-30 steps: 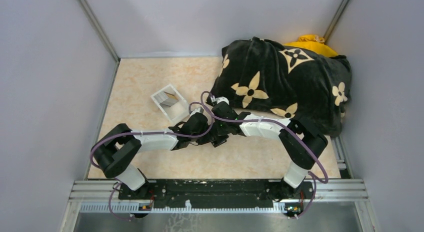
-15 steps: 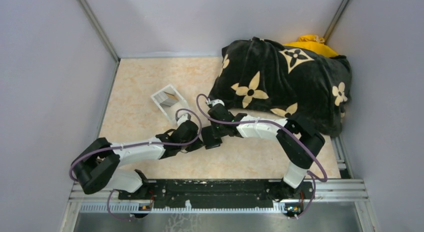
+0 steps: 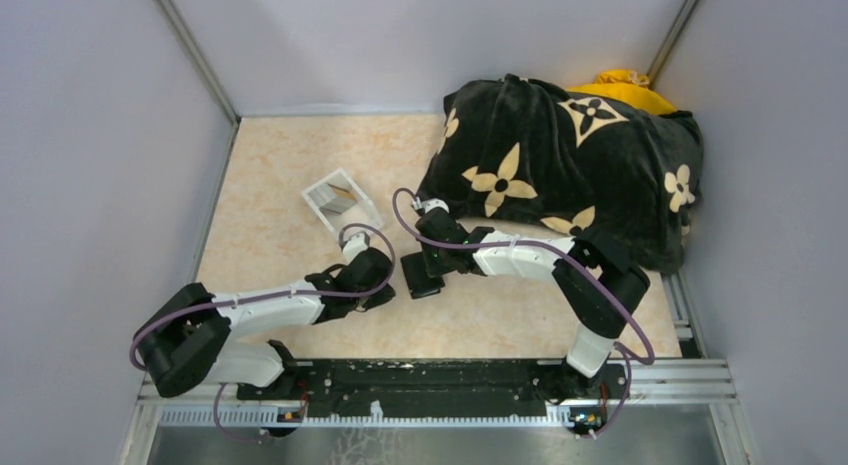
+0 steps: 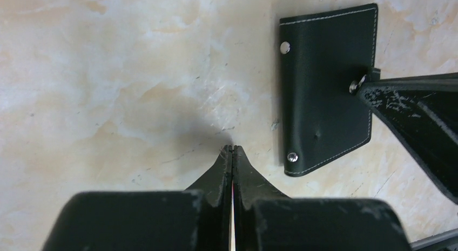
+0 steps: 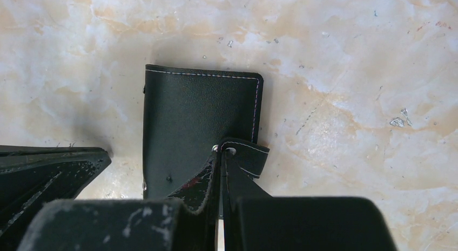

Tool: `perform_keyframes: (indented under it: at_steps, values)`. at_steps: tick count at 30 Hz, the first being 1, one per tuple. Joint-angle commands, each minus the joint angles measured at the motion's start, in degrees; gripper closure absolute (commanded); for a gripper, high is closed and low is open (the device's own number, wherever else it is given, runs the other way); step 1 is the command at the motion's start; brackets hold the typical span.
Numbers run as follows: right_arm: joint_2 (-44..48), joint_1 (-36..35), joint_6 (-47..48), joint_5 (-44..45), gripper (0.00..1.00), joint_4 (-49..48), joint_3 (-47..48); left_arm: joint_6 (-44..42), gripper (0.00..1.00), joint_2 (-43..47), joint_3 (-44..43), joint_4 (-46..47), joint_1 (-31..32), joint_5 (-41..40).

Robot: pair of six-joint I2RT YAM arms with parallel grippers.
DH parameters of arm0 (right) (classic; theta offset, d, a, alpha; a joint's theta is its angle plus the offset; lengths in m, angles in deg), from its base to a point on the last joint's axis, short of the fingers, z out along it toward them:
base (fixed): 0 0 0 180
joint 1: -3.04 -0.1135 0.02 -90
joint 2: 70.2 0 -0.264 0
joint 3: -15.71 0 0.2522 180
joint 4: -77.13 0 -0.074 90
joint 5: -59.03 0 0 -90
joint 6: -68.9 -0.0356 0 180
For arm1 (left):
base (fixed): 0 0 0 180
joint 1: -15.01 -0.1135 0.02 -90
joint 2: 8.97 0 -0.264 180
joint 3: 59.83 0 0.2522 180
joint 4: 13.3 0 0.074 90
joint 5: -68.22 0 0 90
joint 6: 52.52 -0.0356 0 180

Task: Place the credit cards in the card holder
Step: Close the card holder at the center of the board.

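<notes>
Gripping card holder (image 5: 194,116) by its tab, right pincer (image 5: 220,154) clenched, left pincer (image 4: 232,149) clenched empty, interior hidden.

Beige marbled table (image 3: 290,175). Lying on it: black card holder (image 4: 324,89), folded shut and flat, near the middle; pale grey open tray-like box (image 3: 338,201) to its far left; big black flower-patterned cushion (image 3: 570,165) in the far right corner.

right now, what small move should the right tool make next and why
Probably lift the right tool straight off the snap tab: the card holder lies folded shut on the table, no card shows outside it, and the shut left tool holds nothing.
</notes>
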Motion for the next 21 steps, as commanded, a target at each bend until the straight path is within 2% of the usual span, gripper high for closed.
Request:
perform_keyframes:
  at_steps: [1, 9, 21]
  values:
    - [-1.98, -0.17, 1.27, 3.37, 1.00, 3.41, 0.67, -1.35, 1.00, -4.18, -1.46, -0.95, -0.04, -2.08]
    - [-1.17, -0.17, 1.67, 4.02, 1.00, 3.20, 1.23, -2.86, 1.00, -11.24, -5.33, 0.77, -1.12, -1.88]
    - [-0.60, -0.17, 3.29, 5.09, 1.00, 3.81, 2.66, -3.65, 1.00, -12.29, -4.88, 2.21, -2.64, -1.05]
